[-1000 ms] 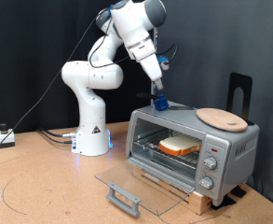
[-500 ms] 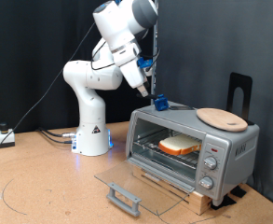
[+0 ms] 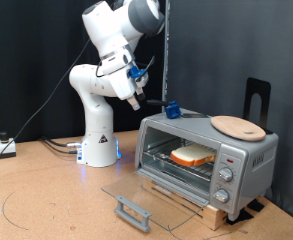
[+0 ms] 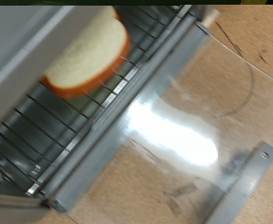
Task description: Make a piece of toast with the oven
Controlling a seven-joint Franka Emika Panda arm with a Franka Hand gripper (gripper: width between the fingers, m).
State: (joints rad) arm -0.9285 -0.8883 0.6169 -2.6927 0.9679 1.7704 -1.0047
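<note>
The silver-grey oven (image 3: 251, 160) stands at the exterior view's right on a wooden board, its glass door (image 3: 136, 195) lying open and flat in front. The piece of toast (image 3: 193, 155) lies on the wire rack inside. My gripper (image 3: 138, 102) hangs in the air to the upper left of the oven, apart from it, with nothing seen between its fingers. The wrist view looks down on the toast (image 4: 85, 51) on the rack, the open glass door (image 4: 173, 131) and the door handle (image 4: 240, 187). The fingers do not show there.
A round wooden plate (image 3: 237, 126) and a small blue object (image 3: 172, 108) sit on the oven's top. A black stand (image 3: 257, 100) rises behind the oven. The robot's white base (image 3: 99, 140) stands left of the oven, with cables on the table further left.
The gripper has moved from just above the oven's top near the blue object to the exterior view's left. Oven, toast and door have not moved.
</note>
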